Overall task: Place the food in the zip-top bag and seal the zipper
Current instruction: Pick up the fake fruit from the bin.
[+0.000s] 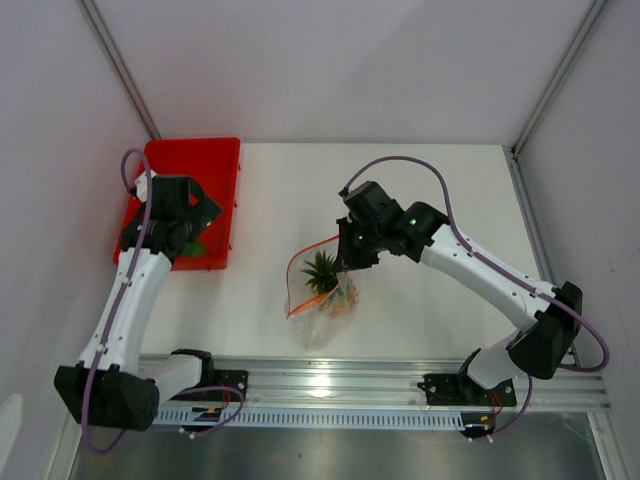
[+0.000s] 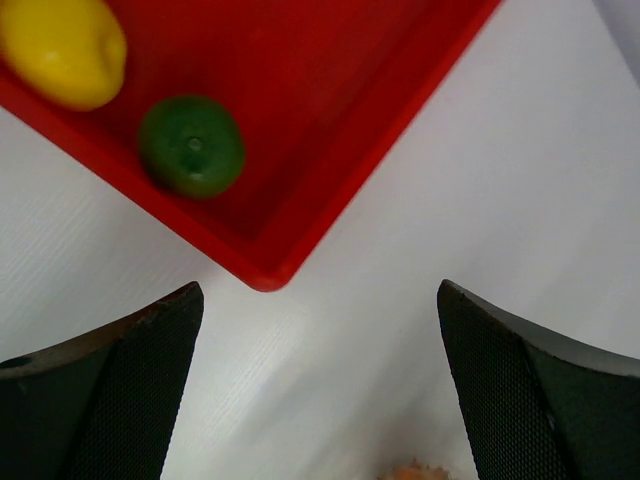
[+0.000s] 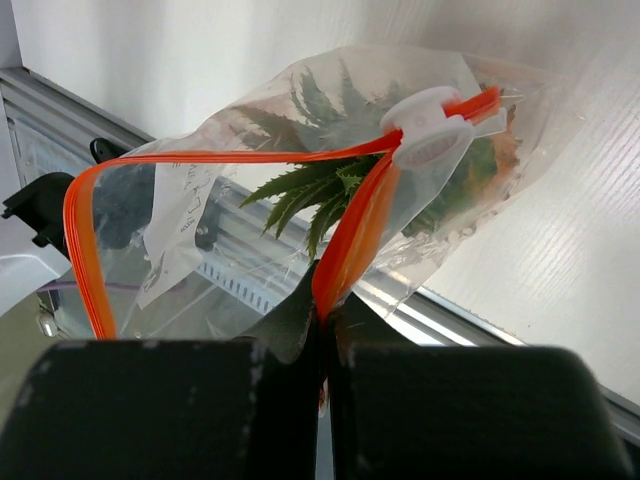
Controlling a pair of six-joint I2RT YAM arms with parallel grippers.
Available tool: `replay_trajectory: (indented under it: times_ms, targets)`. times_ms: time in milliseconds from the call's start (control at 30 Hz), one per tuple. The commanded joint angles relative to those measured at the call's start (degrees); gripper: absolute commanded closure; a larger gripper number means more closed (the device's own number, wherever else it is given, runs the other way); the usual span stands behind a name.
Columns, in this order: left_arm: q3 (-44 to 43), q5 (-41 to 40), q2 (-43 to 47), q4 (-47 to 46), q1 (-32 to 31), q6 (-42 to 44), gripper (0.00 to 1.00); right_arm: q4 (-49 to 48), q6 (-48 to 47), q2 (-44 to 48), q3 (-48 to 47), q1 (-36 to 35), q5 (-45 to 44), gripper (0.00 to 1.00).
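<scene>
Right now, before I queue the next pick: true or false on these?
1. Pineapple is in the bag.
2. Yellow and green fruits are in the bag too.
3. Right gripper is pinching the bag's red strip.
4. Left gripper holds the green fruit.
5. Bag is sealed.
1. True. The pineapple sits in the bag, and its leaves show through the plastic.
2. False. The yellow fruit and green fruit lie in the red tray.
3. True. The right gripper is shut on the red strip at the bag's mouth.
4. False. The left gripper is open and empty, over the table near the tray's corner.
5. False. The mouth gapes open, with the strip's two sides spread apart.
</scene>
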State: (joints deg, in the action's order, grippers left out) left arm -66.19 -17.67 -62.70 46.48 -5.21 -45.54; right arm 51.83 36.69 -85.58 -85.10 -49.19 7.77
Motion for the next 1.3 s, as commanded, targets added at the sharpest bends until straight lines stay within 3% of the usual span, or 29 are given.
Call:
replay_trajectory:
  times_ms: [0, 400, 767, 967, 1267]
  targets:
    - [-2.2, -3.4, -3.1, 1.2, 4.3, -6.0, 0.0, -2.0, -2.1, 2.0, 0.8, 0.1, 0.1, 1.0]
    - [-4.1, -4.0, -18.2, 3.3, 12.4, -16.8, 0.0, -3.8, -2.3, 4.3, 4.5, 2.2, 1.9, 1.0]
    - [-7.6, -1.8, -29.8, 2.2, 13.6, -18.5, 0.02, -3.7, -2.3, 5.3, 5.1, 3.1, 2.0, 1.0]
    - [-12.6, 0.4, -36.9, 11.7, 14.4, -22.8, 0.02, -3.7, -2.2, 5.5, 4.9, 3.6, 2.2, 1.0]
    - [-8.4, 6.7, -40.3, 7.7, 15.0, -24.3, 0.08, -3.5, -2.0, 6.2, 5.0, 3.8, 1.8, 1.0]
